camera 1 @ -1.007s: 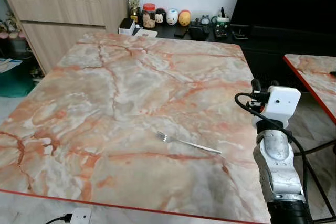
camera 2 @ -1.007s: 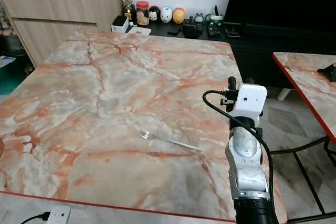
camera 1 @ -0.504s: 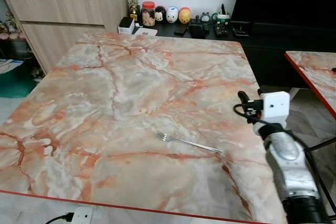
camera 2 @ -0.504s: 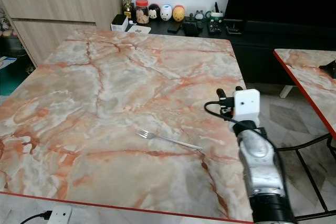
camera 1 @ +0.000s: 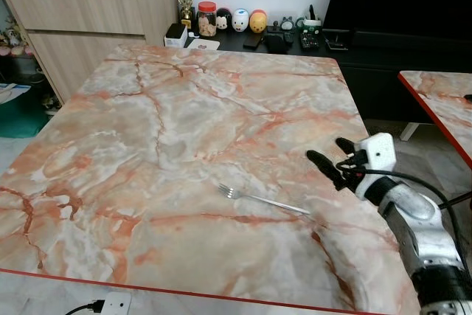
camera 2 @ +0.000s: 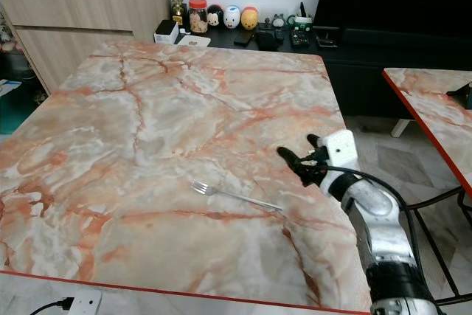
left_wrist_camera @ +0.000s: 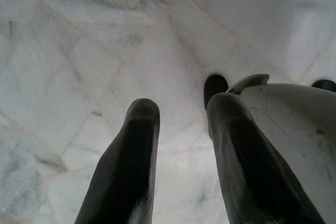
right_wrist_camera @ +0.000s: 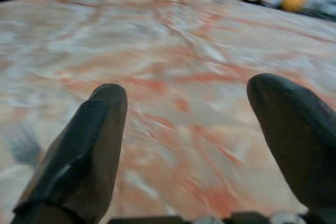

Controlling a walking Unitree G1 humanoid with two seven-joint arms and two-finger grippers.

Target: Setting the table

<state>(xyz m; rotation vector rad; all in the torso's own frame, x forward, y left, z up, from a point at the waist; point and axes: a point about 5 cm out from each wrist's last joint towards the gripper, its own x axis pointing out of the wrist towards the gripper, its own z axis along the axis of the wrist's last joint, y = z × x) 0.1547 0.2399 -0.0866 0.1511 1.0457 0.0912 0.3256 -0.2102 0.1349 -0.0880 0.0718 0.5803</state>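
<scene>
The fork (camera 1: pixel 263 201) lay flat on the marble table (camera 1: pixel 184 123), in its near right part, with the tines pointing to the robot's left and the handle to the right. The right gripper (camera 1: pixel 330 158) hovered above the table, just beyond the handle end and apart from it, with its fingers spread wide and holding nothing. The left gripper (left_wrist_camera: pixel 181 124) hung over a pale tiled floor (left_wrist_camera: pixel 79 51), its fingers a little apart and empty. Behind the table stood a cabinet (camera 1: pixel 96 16) and some small figurines (camera 1: pixel 240 21).

Bare table (camera 1: pixel 184 123) around fork (camera 1: pixel 262 200) (clutter beyond far edge).
</scene>
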